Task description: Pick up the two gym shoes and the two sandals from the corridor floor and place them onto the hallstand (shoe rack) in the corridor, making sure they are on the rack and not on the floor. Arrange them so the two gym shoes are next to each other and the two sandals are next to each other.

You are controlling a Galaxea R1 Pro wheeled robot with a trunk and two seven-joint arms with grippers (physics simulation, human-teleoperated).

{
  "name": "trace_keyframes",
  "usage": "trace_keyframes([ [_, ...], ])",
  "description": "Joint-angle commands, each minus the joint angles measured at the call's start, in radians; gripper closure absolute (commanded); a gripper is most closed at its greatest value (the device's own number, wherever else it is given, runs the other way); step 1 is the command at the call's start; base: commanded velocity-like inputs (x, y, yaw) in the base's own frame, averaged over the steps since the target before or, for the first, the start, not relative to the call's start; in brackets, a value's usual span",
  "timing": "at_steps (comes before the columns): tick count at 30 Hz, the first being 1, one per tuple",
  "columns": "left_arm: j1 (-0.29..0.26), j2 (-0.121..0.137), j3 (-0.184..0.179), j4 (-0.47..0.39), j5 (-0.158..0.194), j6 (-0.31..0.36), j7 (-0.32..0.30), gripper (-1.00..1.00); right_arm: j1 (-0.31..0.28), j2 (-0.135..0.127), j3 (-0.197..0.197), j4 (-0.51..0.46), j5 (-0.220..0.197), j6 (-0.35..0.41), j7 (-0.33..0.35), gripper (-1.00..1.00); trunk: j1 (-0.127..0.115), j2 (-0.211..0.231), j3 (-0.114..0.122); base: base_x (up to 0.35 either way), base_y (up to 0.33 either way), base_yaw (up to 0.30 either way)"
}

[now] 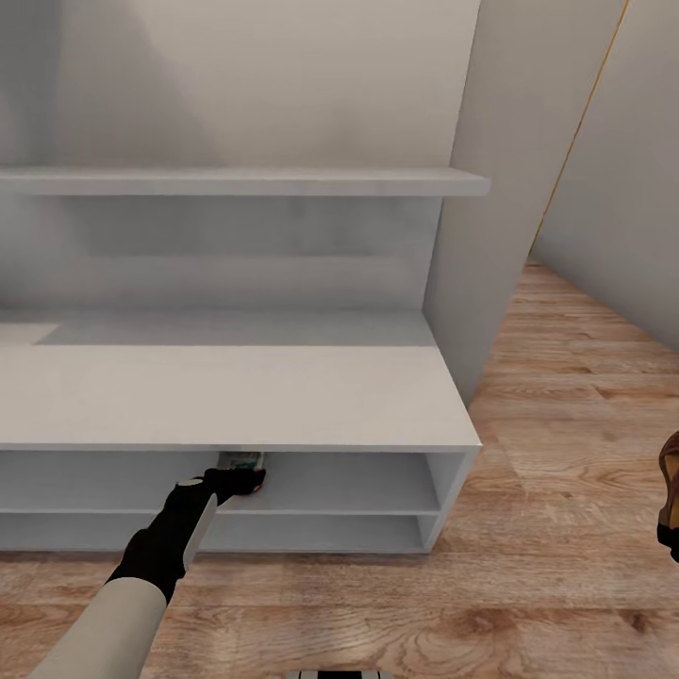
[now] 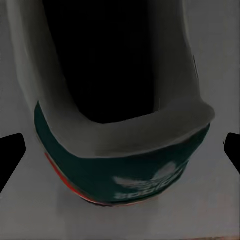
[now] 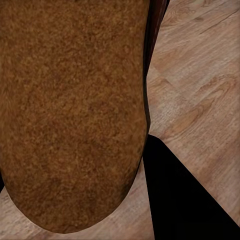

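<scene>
Left claw (image 1: 247, 476) spread around the gym shoe (image 2: 125, 135) on the hallstand (image 1: 283, 396) upper shelf

Gym shoe (image 2: 125, 150): one. Sandal (image 3: 70, 115): one. Hallstand (image 1: 236, 396): one, with two open shelves beneath its top. Wall shelf (image 1: 236, 181): one. Robot arms (image 1: 141, 575): two, with one end effector (image 1: 240, 479) each.

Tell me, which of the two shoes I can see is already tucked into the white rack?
The gym shoe, white with a teal heel, sits on the rack's upper open shelf at the left pincer. The brown sandal is off beside the rack, over the floor.
</scene>
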Motion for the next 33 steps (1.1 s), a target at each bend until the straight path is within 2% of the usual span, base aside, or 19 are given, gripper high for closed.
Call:
trace_keyframes([
  [1, 0.000, 0.000, 0.003, -0.001, -0.001, 0.006, -0.006, -1.00, -0.001, 0.000, -0.001, -0.001, -0.005, 0.006, -0.002, 1.00, 0.000, 0.000, -0.001, 0.000, 0.000, 0.000],
  [11, 0.000, 0.000, 0.003, -0.001, -0.001, 0.006, -0.006, -1.00, -0.001, 0.000, -0.001, -0.001, -0.005, 0.006, -0.001, 1.00, 0.000, 0.000, -0.001, -0.073, 0.000, 0.000],
  [24, 0.000, 0.001, 0.006, -0.001, -0.001, -0.004, -0.006, -1.00, -0.001, 0.000, -0.001, -0.001, -0.005, 0.006, 0.000, 1.00, 0.000, 0.000, -0.001, -0.320, 0.000, 0.000],
  [33, 0.000, 0.003, 0.038, -0.001, -0.002, -0.023, -0.006, -1.00, -0.001, 0.000, -0.001, -0.001, -0.005, 0.007, -0.003, 1.00, 0.000, 0.000, -0.001, -0.327, 0.054, 0.000],
])
